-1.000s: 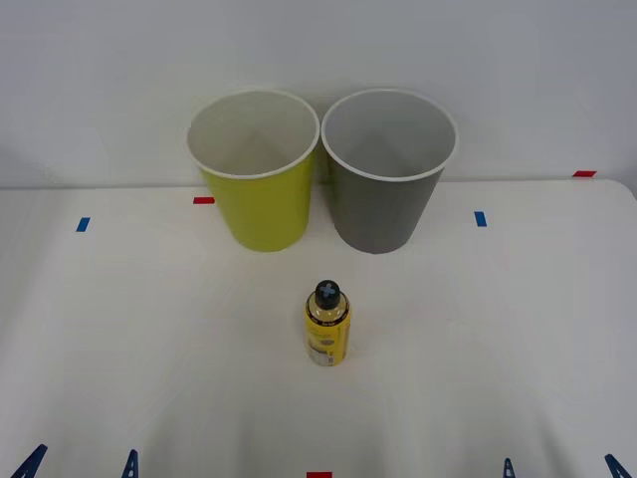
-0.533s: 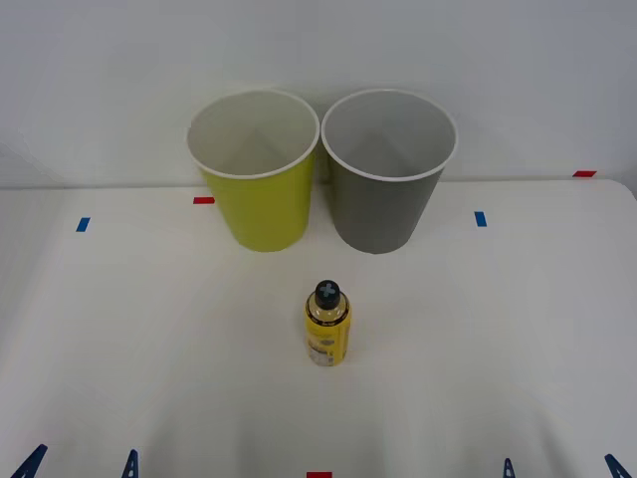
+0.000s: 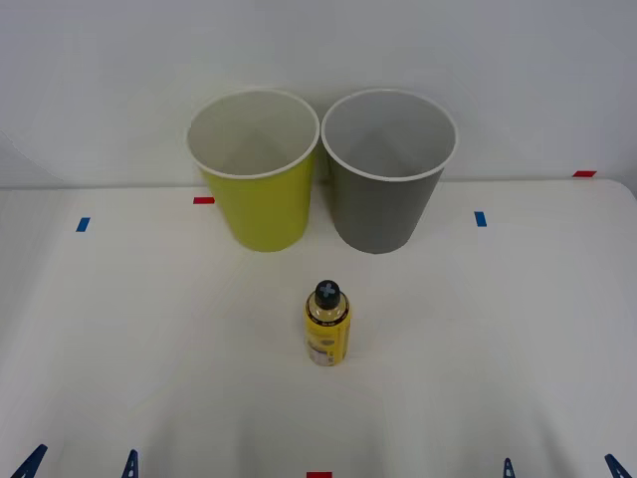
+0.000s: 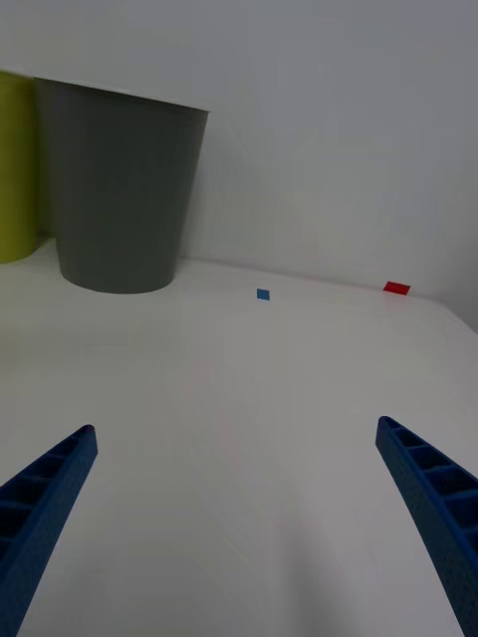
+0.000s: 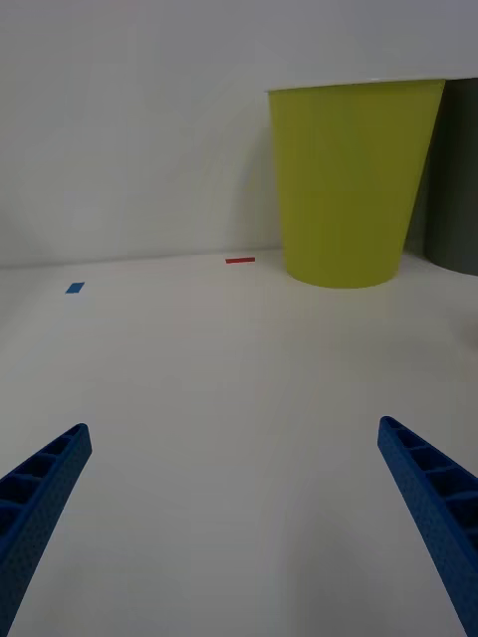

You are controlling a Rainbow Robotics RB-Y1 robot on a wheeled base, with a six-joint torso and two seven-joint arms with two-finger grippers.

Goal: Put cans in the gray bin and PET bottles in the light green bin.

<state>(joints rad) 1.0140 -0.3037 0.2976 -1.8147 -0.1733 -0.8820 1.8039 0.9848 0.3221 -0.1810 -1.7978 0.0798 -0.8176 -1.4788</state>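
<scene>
Bottle (image 3: 326, 327), small and clear with a black cap, yellow label and amber liquid, is standing upright on the white tabletop (image 3: 478, 339), near the middle and in front of the two bins, touched by nothing. Behind it, the light green bin (image 3: 254, 169) and the gray bin (image 3: 388, 169) are being kept side by side against the wall, mouths open upward, so that either can be reached from above; the green one lies on the robot's left. No can is being shown on the tabletop. The left pincer (image 5: 234, 528) is being held low over the near left part of the tabletop with its blue ribbed fingers spread wide and nothing between them, and the right pincer (image 4: 234, 528) is being held likewise over the near right part, also spread and empty. Both are well apart from the bottle, so the first reach is judged not yet begun; the bottle probably belongs in the green bin.
</scene>
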